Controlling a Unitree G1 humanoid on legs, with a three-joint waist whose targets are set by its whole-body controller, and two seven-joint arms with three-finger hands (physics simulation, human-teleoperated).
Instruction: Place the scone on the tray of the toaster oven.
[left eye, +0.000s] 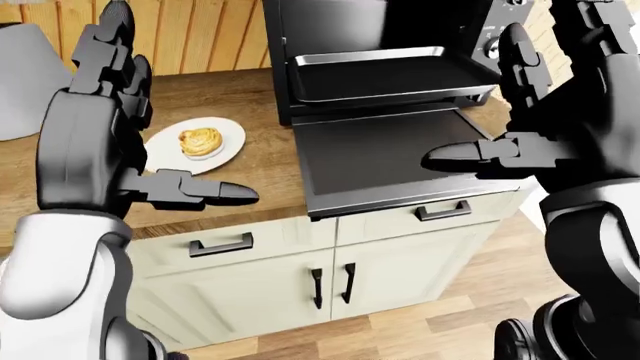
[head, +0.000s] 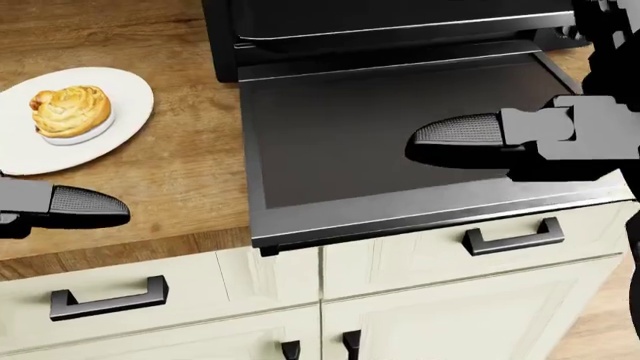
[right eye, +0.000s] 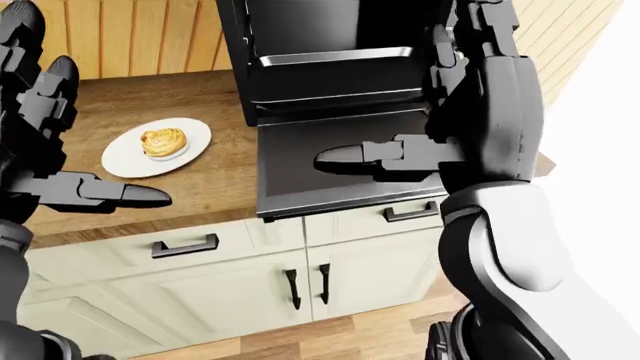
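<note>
The scone (head: 70, 110) is sitting on a white plate (head: 130, 94) on the wooden surface (head: 190, 165), at the head view's upper left. Right of it, the toaster oven (left eye: 330, 22) is standing with its door (head: 400, 150) dropped flat and its tray (left eye: 385, 71) pulled out. The left robot hand (left eye: 95, 127) and right robot hand (left eye: 545, 97) are both hovering with fingers spread, holding nothing.

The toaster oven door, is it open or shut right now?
Open. The door lies folded down flat over the counter edge, and the empty tray sticks out of the toaster oven above it.
</note>
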